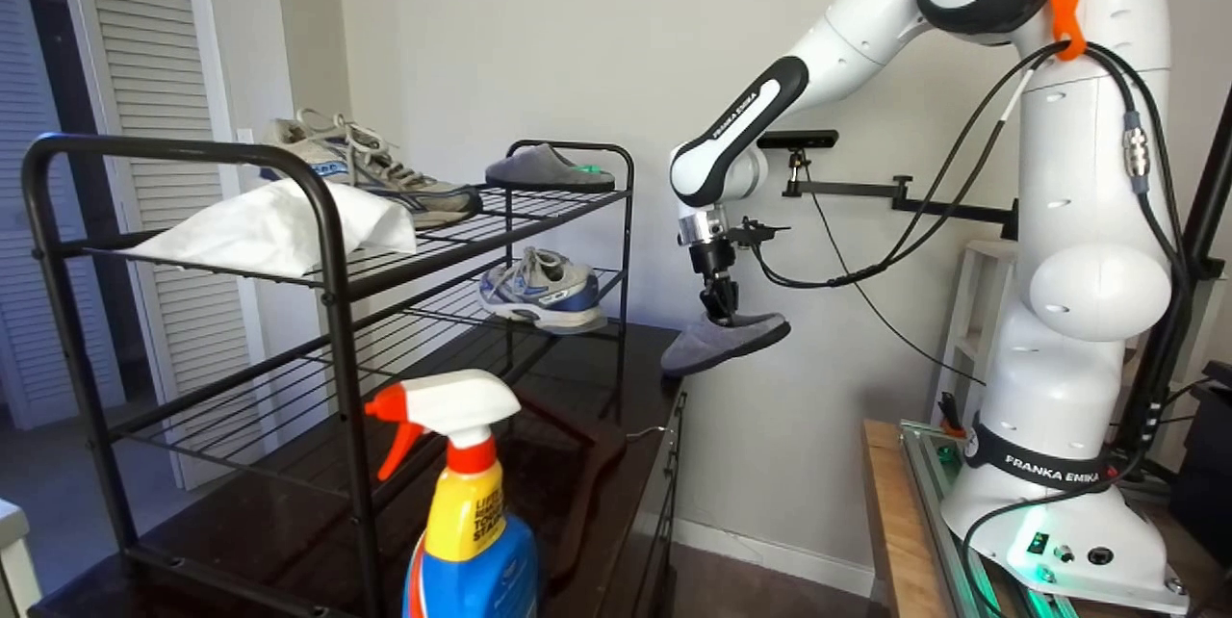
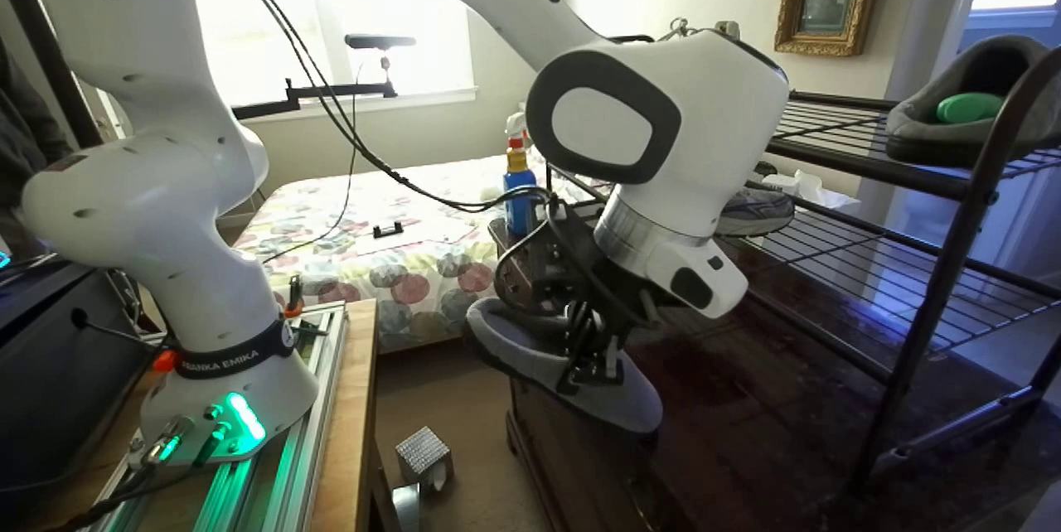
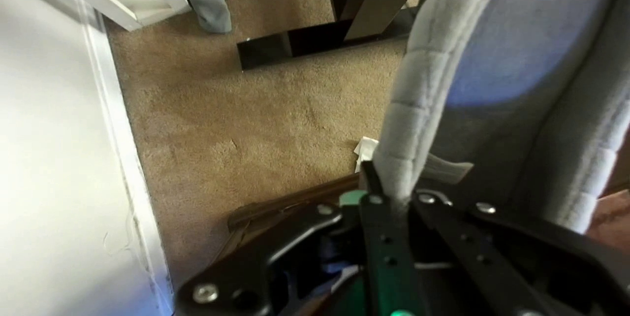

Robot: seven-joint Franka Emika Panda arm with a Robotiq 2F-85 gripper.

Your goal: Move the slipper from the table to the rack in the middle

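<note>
The slipper (image 1: 727, 341) is grey and open-backed with a dark sole. My gripper (image 1: 720, 312) is shut on its upper edge and holds it tilted, toe lower than heel, at the end of the dark table (image 2: 729, 432). The slipper (image 2: 622, 399) and gripper (image 2: 592, 379) also show in the other exterior view. In the wrist view the slipper's padded rim (image 3: 423, 70) sits between the fingers (image 3: 393, 193). I cannot tell how far the toe is above the table. The black rack (image 1: 279, 397) stands on the table, beside the slipper; its middle tier holds a sneaker (image 1: 541, 291).
The rack's top tier holds another grey slipper (image 1: 549, 173) with a green item inside, a laced sneaker (image 1: 371, 170) and a white bag (image 1: 279, 228). A spray bottle (image 1: 472, 522) stands at the table's opposite end. A tissue box (image 2: 424, 453) is on the floor.
</note>
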